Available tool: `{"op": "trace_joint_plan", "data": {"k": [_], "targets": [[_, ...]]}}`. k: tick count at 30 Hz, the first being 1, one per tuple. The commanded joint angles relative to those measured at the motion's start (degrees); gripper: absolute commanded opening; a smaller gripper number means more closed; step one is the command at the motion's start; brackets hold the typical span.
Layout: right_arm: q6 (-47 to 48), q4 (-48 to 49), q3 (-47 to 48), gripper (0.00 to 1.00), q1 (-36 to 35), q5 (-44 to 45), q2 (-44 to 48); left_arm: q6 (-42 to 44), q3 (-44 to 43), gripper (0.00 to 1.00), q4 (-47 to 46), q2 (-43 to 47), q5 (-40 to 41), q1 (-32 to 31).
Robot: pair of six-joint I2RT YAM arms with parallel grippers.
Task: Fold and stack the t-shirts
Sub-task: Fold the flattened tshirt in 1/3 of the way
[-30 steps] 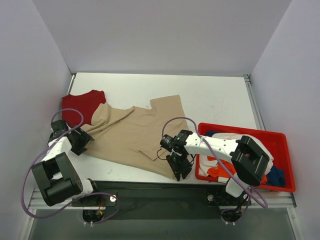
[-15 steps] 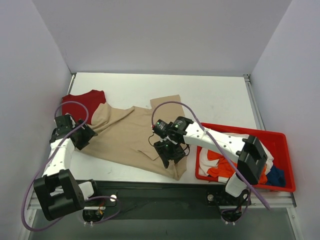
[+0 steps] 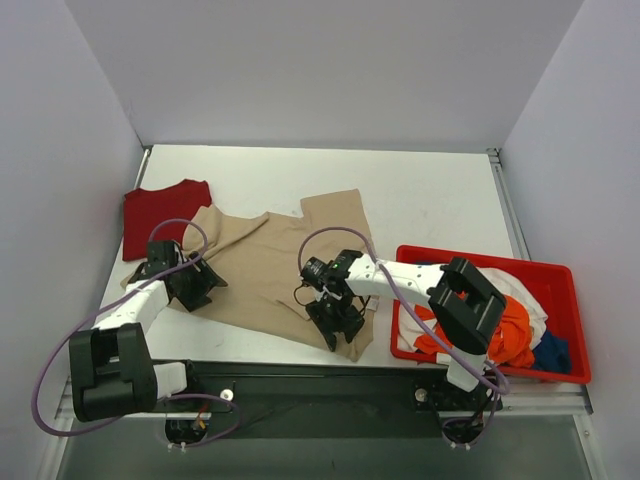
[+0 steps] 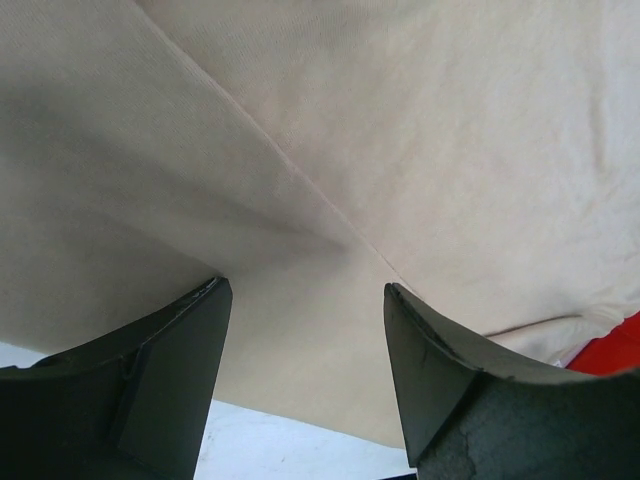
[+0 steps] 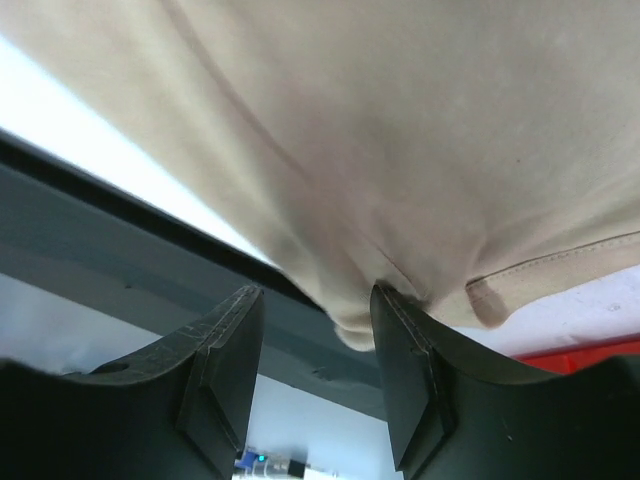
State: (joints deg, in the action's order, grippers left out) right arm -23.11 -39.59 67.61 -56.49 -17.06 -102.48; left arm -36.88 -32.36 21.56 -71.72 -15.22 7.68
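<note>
We think we are getting ready for the first fold of the big beige t-shirt (image 3: 265,265). It is lying spread out on the table (image 3: 430,190), just beside the red bin (image 3: 480,257), on the bin's left side. The dark red t-shirt (image 3: 160,208) is lying well apart from the bin, past the beige one. The orange t-shirt (image 3: 510,340), the white t-shirt (image 3: 525,290) and the blue t-shirt (image 3: 552,352) are waiting in a heap inside the bin.

The right gripper (image 3: 335,318) is sitting on the beige shirt's near edge, close to the bin. Its fingers are standing apart, with a small bump of cloth between them, not squeezed. The left gripper (image 3: 197,287) is sitting at the shirt's edge farthest from the bin. Its fingers are wide apart too, over flat cloth, holding nothing.

Next, we think each gripper is going to need to pinch an edge. Then both are lifting together and carrying it over, so the two halves are meeting evenly. The bumpy edge near the bin probably needs flattening first.
</note>
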Motion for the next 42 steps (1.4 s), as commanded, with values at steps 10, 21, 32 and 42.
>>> {"op": "trace_joint_plan", "data": {"k": [10, 21, 32, 42], "targets": [[-2.1, 1.0, -10.3, 0.47, 1.4, -1.0, -0.6, 0.5, 3.8, 0.75, 2.5, 2.8, 5.9, -0.1], [-2.7, -5.1, -3.5, 0.49, 2.6, 1.7, 8.2, 3.0, -3.4, 0.75, 5.9, 8.3, 5.1, -6.4], [-2.8, -4.1, 2.3, 0.5, 14.1, 4.4, 6.7, 7.5, -14.6, 0.69, 2.7, -0.1, 1.3, -30.2], [-5.6, -0.8, 1.2, 0.47, 15.3, 6.6, -1.7, 7.1, -16.0, 0.61, -4.8, -8.4, -9.7, -46.9]]}}
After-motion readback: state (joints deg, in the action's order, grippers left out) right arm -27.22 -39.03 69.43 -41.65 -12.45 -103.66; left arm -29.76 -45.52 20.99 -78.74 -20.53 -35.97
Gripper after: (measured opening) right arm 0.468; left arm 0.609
